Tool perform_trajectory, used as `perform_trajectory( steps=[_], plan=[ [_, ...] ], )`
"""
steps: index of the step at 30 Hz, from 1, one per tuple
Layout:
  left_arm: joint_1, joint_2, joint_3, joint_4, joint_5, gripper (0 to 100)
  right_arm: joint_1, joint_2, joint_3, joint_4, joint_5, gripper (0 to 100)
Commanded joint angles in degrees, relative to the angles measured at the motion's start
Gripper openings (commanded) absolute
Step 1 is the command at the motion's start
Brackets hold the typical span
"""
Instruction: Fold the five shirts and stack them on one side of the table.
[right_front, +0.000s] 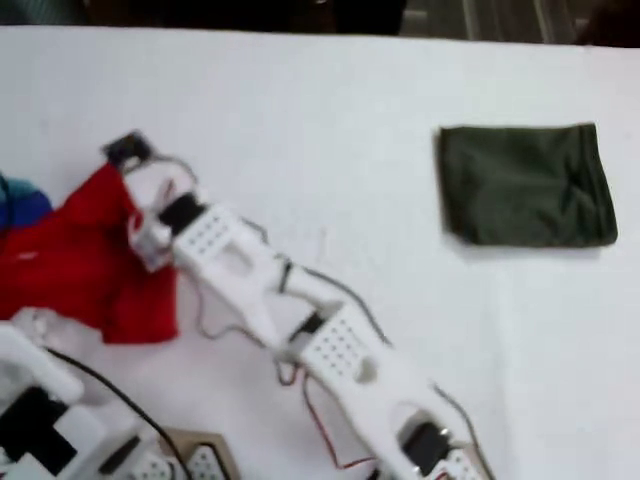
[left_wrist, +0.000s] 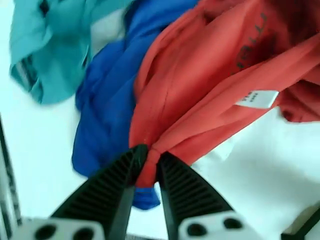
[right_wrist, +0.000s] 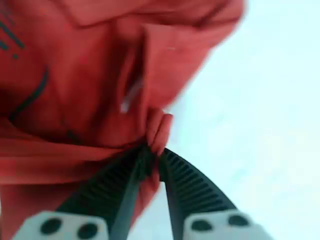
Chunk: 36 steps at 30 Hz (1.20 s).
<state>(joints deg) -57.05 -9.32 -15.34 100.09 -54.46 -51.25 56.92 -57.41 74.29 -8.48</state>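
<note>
From the high view, the right arm (right_front: 340, 350) lies slantwise across the bench (right_front: 330, 90), with its far end at the edge of the crumpled red shirt (right_front: 70, 270). A folded green shirt (right_front: 525, 185) rests well apart on the other side. It is probably safe unless the red one gets swung wide when it is carried over. The red shirt is bunched up, not spread. If it is lifted as it lies, I would expect a twisted sheet instead of a flat one.

In the left wrist view, the left gripper (left_wrist: 150, 161) is nearly closed on a thin fold of the red shirt, right at the fingertips. So small a bite could slip out under tension. A blue shirt (left_wrist: 105, 115) lies against and partly under the red cloth, with a teal shirt (left_wrist: 45, 50) beside it. Pulling may drag the blue one along and spoil the heap. A white label (left_wrist: 257, 99) shows, so the cloth may be inside out here.

In the right wrist view, the right gripper (right_wrist: 152, 157) is pinched on a puckered ridge of red cloth beside the bare bench. It seems to hold several layers, though the view is too close to be sure. If the two grips are not on matching edges, drawing them apart would skew the shirt or tear one hold loose.
</note>
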Motion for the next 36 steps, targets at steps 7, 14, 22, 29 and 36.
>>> perform_trajectory(
  steps=[7,14,22,29,36],
  plan=[
    [19.34,-2.99,-1.19,-1.14,14.42,3,13.32,-14.11,-1.14,7.16,4.48,1.9],
    [30.24,-2.99,-12.00,-0.88,22.33,3,20.26,-21.93,-1.14,10.68,5.98,1.9],
    [43.25,-2.64,-22.29,-1.05,23.21,3,30.90,-34.68,-1.05,12.26,12.13,1.9],
    [51.60,-2.64,-31.08,-1.05,23.30,3,37.49,-45.49,-1.05,14.29,15.38,1.9],
    [52.04,-2.90,-23.87,-0.44,23.30,3,36.35,-49.80,-0.53,22.11,15.74,1.9]
  ],
)
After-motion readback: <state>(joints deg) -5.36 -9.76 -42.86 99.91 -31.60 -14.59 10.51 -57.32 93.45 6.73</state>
